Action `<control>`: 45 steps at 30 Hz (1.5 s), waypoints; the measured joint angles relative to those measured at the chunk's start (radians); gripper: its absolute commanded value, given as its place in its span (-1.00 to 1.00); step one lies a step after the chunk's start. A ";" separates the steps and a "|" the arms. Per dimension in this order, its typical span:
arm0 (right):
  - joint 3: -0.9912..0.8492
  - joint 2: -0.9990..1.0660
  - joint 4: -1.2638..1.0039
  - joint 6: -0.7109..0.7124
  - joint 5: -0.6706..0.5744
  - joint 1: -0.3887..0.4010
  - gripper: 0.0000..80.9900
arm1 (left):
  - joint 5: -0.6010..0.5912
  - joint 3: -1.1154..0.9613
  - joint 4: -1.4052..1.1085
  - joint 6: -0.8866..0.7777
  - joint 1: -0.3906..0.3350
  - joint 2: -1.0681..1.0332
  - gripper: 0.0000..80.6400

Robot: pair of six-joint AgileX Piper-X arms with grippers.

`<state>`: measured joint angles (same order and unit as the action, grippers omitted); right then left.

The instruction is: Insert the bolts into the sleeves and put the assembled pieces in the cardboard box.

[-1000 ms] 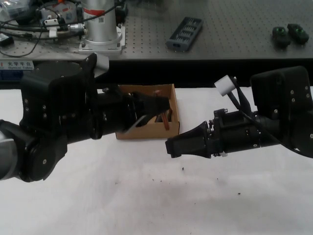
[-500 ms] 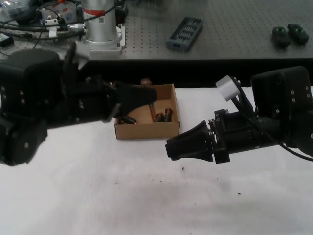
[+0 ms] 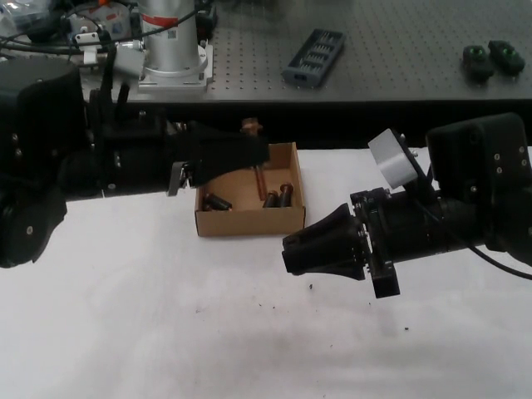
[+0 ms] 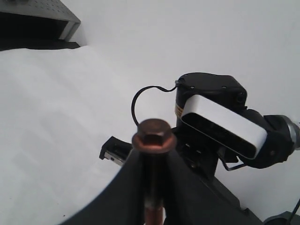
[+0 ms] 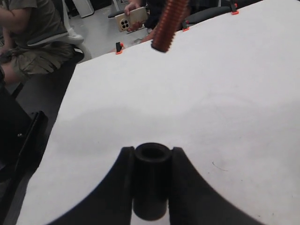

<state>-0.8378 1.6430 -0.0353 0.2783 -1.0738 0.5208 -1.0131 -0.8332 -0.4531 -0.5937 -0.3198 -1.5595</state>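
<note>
High view: my left gripper [image 3: 256, 158] clamped on copper bolt [image 3: 259, 179], hex head sticking out above fingers, threaded end hanging over cardboard box [image 3: 249, 223]. Several dark pieces [image 3: 278, 197] lie inside box. My right gripper [image 3: 288, 249] just beside box's near right corner, above white cloth [image 3: 208, 332]. Right wrist view: my fingers [image 5: 187, 192] pinch black sleeve [image 5: 151, 183], bore facing camera; bolt's threaded tip farther off, apart from sleeve.

No print can be read: stickers on the metal post [image 3: 170, 37] and arm housing [image 4: 206, 86] are too small.
</note>
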 measured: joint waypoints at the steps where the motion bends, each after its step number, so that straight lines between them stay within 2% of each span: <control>1: 0.000 0.000 0.000 0.008 0.005 0.000 -0.91 | 0.000 0.000 0.000 0.017 0.000 0.000 -0.98; 12: 0.000 0.000 0.000 0.021 0.018 0.006 -0.91 | 0.007 0.000 0.037 0.167 -0.024 0.000 -0.98; 19: 0.000 0.000 0.004 0.010 0.018 0.068 -0.91 | 0.003 0.000 0.169 0.278 -0.026 0.035 -0.98; 23: 0.000 0.000 0.002 0.008 0.018 0.073 -0.91 | 0.007 0.000 0.248 0.355 -0.026 0.090 -0.98; 38: 0.000 0.000 -0.139 -0.148 0.018 0.073 -0.91 | 0.007 0.000 0.315 0.404 -0.026 0.126 -0.98; 45: 0.000 0.000 -0.141 -0.169 0.018 0.073 -0.89 | 0.038 0.000 0.315 0.439 -0.026 0.126 -0.98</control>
<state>-0.8378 1.6430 -0.1767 0.1090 -1.0555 0.5936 -0.9755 -0.8332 -0.1383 -0.1543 -0.3459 -1.4335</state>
